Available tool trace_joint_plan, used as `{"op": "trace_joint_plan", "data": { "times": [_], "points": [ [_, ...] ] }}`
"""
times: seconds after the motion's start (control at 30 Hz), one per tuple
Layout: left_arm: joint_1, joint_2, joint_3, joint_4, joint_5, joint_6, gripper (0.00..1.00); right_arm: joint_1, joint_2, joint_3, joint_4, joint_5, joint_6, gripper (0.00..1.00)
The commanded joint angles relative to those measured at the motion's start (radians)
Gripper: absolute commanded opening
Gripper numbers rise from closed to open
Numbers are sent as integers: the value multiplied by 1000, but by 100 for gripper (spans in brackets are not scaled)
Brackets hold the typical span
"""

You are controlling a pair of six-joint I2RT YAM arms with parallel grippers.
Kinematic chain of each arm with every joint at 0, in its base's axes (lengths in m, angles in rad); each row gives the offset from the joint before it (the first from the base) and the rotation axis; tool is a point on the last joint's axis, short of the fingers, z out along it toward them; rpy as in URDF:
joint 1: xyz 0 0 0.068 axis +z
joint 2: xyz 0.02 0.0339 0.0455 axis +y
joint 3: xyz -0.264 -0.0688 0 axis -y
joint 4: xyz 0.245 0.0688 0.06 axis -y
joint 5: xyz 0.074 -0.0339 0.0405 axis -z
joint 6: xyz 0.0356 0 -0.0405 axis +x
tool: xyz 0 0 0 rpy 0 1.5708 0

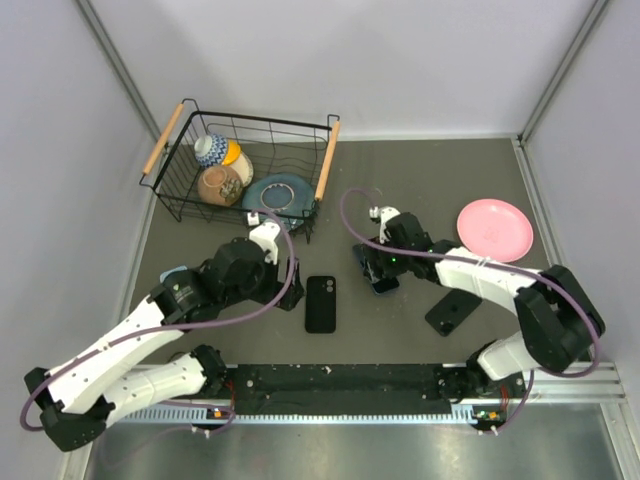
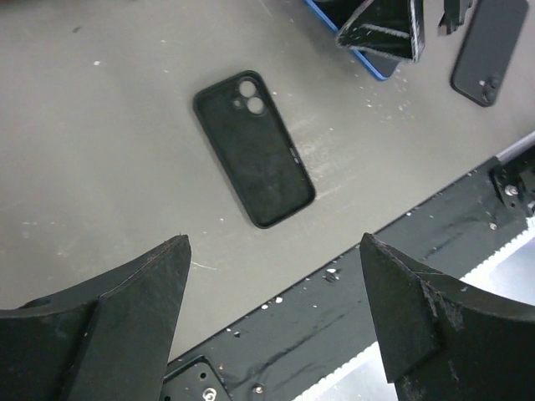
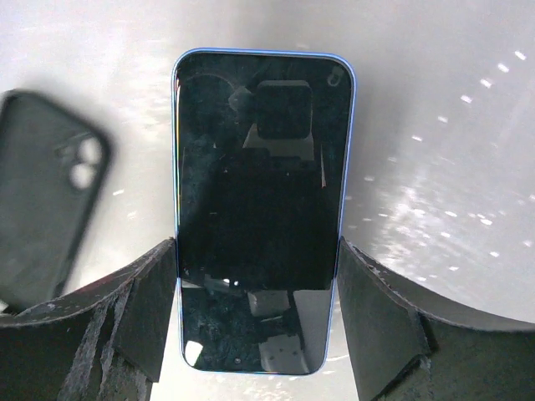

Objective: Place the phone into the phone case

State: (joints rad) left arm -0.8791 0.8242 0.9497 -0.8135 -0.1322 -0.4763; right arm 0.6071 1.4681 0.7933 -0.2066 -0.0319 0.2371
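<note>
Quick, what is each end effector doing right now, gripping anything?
The left end effector: open, holding nothing, clear of the black phone case.
The right end effector: closed on the blue-edged phone, fingers against its long sides.

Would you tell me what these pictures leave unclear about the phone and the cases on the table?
- Top external: the blue-edged, black-screened phone is mostly hidden beneath the right gripper.
- Right wrist: the matte black phone case is blurred, its lower end behind a finger; whether the fingers press the phone is unclear.
- Left wrist: the second dark flat slab is cut by the top edge; phone or case, I cannot tell.
</note>
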Motion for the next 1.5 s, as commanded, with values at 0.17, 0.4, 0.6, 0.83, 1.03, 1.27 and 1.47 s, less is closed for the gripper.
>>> {"op": "trace_joint_plan", "data": {
  "times": [0.17, 0.4, 0.6, 0.83, 1.03, 1.27, 1.47],
  "points": [
    [294, 112, 63, 43, 438, 13, 82, 186, -317, -140, 285, -140, -176, 47],
    [396, 202, 58, 125, 663, 19, 81, 243, -443, -233, 432, -336, -272, 46],
    [401, 317, 66, 195, 782, 10, 79, 282, -477, -183, 368, -436, -326, 46],
    [399, 424, 40, 243, 942, 2, 69, 316, -494, -158, 335, -441, -367, 46],
    [399, 431, 4, 286, 982, -18, 50, 321, -489, -144, 312, -451, -381, 47],
    [401, 406, -63, 376, 1072, -57, 7, 322, -489, -138, 320, -415, -345, 58],
    [401, 339, -88, 433, 1010, -119, 0, 322, -531, -144, 340, -333, -158, 99]
  ]
}}
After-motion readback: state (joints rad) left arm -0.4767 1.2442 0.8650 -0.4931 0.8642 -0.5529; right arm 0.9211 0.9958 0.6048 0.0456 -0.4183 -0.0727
